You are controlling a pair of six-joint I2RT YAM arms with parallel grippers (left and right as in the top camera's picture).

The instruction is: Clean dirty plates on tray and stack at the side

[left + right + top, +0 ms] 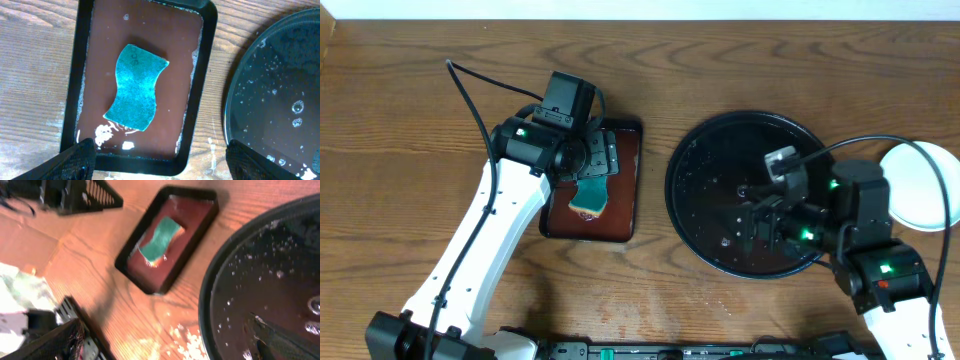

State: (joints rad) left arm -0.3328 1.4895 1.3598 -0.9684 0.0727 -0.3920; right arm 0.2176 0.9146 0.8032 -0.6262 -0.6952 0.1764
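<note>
The black tray point(720, 150) holds only water drops and no plates; it also shows in the left wrist view point(270, 100) and the right wrist view point(250, 280). A pale white plate point(915, 195) lies on the bare tabletop at the far right; I cannot tell whether others lie under it. My left gripper point(590, 160) point(160, 167) is open and empty above the teal sponge point(136, 87). My right gripper point(760, 215) point(167, 345) is open and empty over the black tray's right half.
The sponge lies in a small dark-red tray point(625, 215) point(85, 75) point(195, 240) left of the black tray. Foam spots point(190, 340) mark the wood between them. A black mesh basket point(90, 195) and a crumpled white cloth point(20, 295) are beyond.
</note>
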